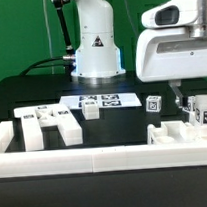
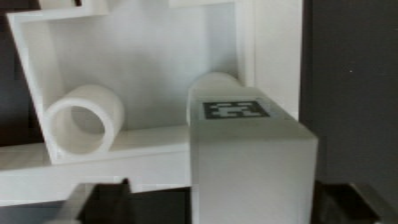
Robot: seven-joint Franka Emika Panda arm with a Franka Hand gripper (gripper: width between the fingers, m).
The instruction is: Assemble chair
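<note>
Looked like a robotics lab, test-bench setup. Panda arm (image 1: 96, 47) w/ white base stood at the back of a black table (image 1: 21, 97), green backdrop (image 1: 16, 27) behind it. Marker board (image 1: 103, 101) w/ b&w tags lay flat, white border wall (image 1: 95, 157) fenced the front, and the white chair parts (image 1: 48, 125) carried tags too.

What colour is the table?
The table is black, clearest in the exterior view.

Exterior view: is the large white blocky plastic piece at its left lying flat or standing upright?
Lying flat: the large white blocky piece rests low on the black table, tags facing up.
</note>
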